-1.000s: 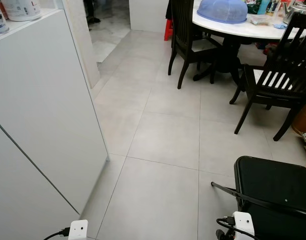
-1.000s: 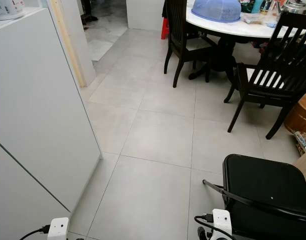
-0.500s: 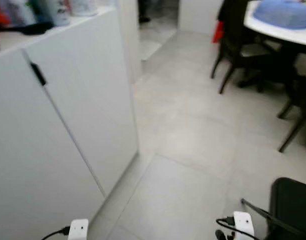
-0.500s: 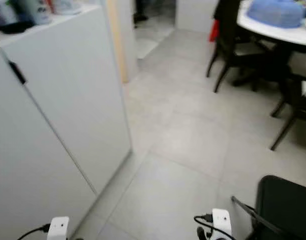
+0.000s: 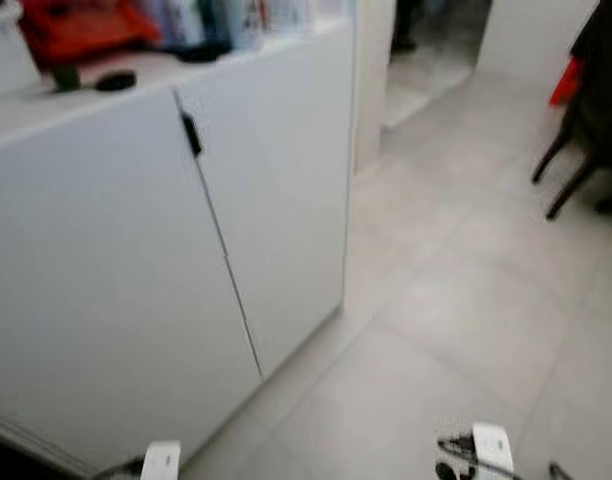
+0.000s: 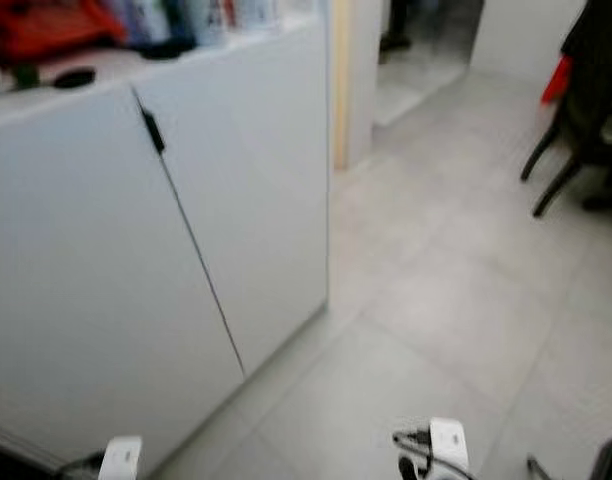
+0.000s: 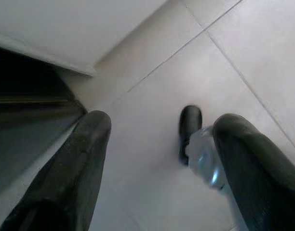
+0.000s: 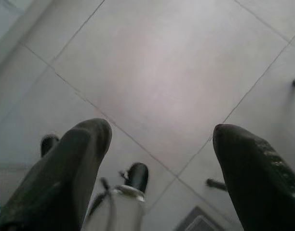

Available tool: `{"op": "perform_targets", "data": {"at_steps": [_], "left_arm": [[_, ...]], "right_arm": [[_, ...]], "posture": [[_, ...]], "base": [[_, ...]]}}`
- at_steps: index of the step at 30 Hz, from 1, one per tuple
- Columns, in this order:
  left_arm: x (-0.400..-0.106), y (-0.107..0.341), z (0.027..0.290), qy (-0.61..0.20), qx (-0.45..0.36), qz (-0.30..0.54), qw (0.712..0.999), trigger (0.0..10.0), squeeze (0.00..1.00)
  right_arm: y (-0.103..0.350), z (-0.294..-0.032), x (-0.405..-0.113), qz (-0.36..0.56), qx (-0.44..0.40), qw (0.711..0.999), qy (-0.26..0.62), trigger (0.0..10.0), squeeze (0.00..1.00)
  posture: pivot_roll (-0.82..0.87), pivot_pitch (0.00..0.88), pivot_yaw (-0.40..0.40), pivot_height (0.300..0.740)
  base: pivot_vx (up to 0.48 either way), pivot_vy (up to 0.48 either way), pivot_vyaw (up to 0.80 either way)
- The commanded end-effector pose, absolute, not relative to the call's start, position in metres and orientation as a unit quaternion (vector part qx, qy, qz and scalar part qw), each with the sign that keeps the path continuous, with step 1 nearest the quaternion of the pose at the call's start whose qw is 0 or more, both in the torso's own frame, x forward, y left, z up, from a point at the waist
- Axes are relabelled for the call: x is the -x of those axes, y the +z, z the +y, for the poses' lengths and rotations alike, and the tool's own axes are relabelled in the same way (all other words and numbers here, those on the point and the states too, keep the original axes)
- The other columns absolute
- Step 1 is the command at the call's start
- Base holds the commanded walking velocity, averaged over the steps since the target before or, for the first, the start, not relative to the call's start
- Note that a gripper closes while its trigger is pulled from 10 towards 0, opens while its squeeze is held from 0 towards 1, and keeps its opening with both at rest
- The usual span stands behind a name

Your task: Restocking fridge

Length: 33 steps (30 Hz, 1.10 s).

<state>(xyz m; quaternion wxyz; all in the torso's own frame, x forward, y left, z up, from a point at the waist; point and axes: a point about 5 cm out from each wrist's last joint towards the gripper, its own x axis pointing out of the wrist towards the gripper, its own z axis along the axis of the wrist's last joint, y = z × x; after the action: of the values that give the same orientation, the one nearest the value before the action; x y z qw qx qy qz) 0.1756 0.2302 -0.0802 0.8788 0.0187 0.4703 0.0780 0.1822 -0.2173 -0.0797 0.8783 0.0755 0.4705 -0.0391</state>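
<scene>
Left eye view, blurred, is taken up on the left by a low white cabinet (image 5: 136,260) with two doors, a dark seam running between them and a small black handle (image 5: 191,134) set near the top of that seam. Along the cabinet top, at the far left, a red object (image 5: 86,28), a few bottles (image 5: 221,18) and a small dark disc (image 5: 116,80) can be made out, too blurred to identify. Grey floor tiles (image 5: 466,310) are spread to the right, and dark chair legs (image 5: 571,165) are seen at the far right. A fridge cannot be identified in any of the views, so its place cannot be told.

Left gripper (image 7: 159,159) is held low over the tiles beside the cabinet's base, its black fingers (image 7: 80,163) spread apart with nothing between them. Right gripper (image 8: 159,163) is likewise held above the bare floor, its fingers (image 8: 253,178) set wide apart and empty.
</scene>
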Motion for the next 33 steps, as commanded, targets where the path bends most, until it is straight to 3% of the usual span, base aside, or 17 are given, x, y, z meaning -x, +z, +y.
{"op": "perform_targets", "data": {"at_steps": [1, 33], "left_arm": [[-0.1702, -0.0830, 0.2302, 0.082, -0.014, 0.481, 0.873, 10.0, 0.00], [-0.1667, -0.0843, 0.2311, 0.087, -0.012, 0.484, 0.871, 10.0, 0.00]], "right_arm": [[-0.0799, -0.2201, -0.1804, 0.471, -0.076, 0.878, -0.042, 10.0, 0.00], [-0.0812, -0.2191, -0.1778, 0.476, -0.073, 0.876, -0.031, 10.0, 0.00]], "posture": [[0.00, 0.000, -0.019, 0.740], [0.02, 0.000, -0.015, 0.740]], "base": [[0.000, 0.000, 0.80], [0.000, 0.000, 0.80]]}}
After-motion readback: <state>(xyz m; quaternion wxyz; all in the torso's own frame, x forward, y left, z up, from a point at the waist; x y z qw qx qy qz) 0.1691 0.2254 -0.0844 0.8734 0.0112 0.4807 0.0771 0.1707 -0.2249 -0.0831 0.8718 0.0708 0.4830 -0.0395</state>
